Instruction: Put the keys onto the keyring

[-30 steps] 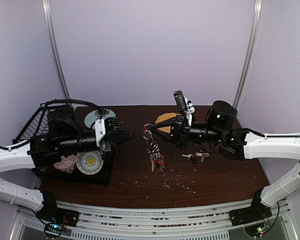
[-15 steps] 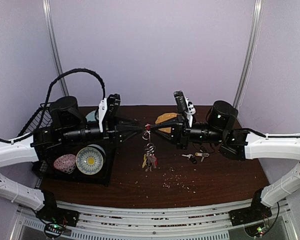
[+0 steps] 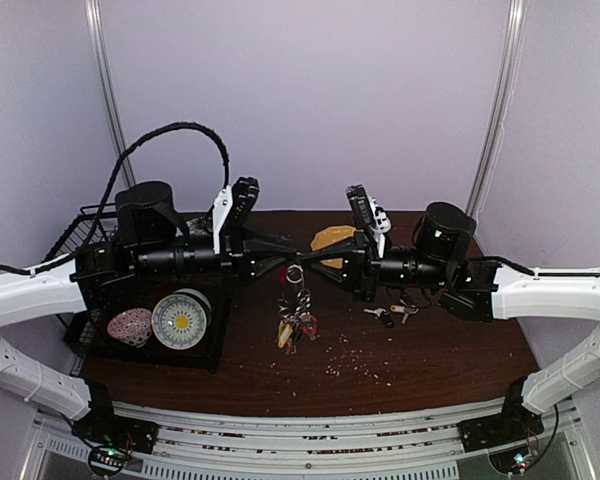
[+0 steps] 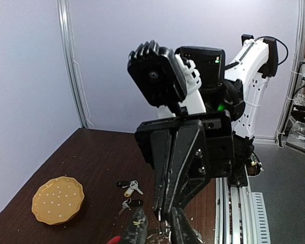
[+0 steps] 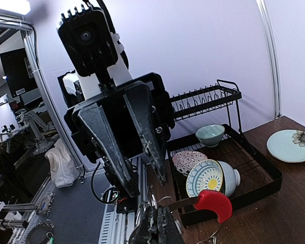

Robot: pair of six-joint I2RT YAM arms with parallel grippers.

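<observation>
I am holding the keyring point(image 3: 294, 274) up over the middle of the table point(image 3: 450, 350), with a bunch of keys point(image 3: 292, 328) hanging from it toward the tabletop. I judge the ring to be thin, stiff, slick metal, and the hanging load is free to swing. It is best gripped on the wire itself, close to the red section point(image 5: 213, 203), never on the dangling keys.

My right hand point(image 3: 308, 264), pointing in from 3 o'clock, is clenched on the ring. My left hand point(image 3: 278, 262), pointing in from 9 o'clock, is meeting it tip to tip. Its fingers point(image 4: 137, 231) are standing slightly apart, and I cannot tell whether they are pinching anything.

Loose keys point(image 3: 390, 314) are lying on the table at 3 o'clock of the bunch. They look small, light and flat, so they are likely to slide.
</observation>
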